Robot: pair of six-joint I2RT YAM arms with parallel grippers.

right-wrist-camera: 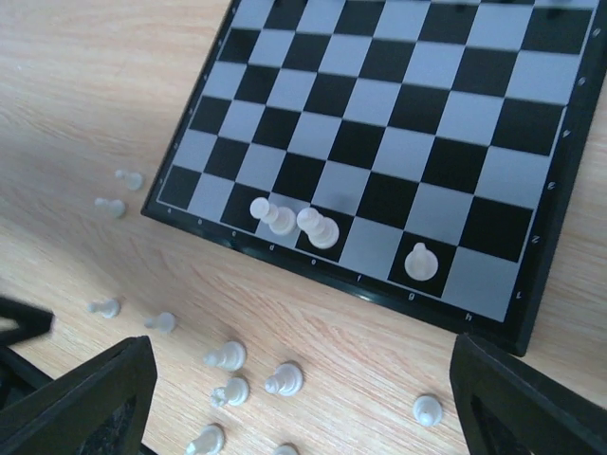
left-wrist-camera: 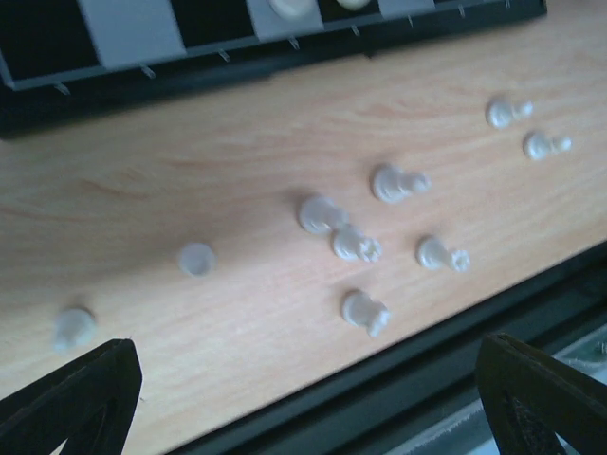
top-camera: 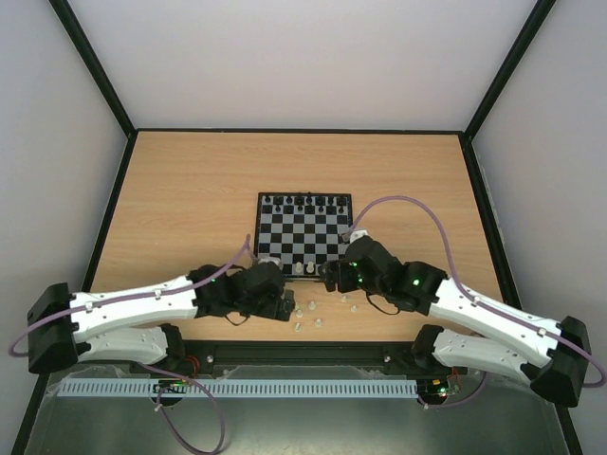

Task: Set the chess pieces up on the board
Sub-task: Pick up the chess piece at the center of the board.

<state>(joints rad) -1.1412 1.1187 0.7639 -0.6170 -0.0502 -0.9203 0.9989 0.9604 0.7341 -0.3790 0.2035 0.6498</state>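
- board: small, square, black and pale grey-white squares, thin black border; flat on the wooden table, about mid-width, ahead of both arms.
- black pieces: two rows along the board's far edge; too small to tell more.
- white pieces: three on the board's nearest rank; two on adjoining squares, one further along toward a near corner of the board.
- loose pieces: white, several, scattered on the table just off the board's near edge, apart from its border; whether upright or toppled not clear for most.
- left gripper: off the board's near edge, toward its left corner, above the loose pieces; fingers spread wide, released, nothing between them.
- right gripper: at the board's near edge, right half, over the strip of table beside the border; fingers parted, released, grasping nothing.
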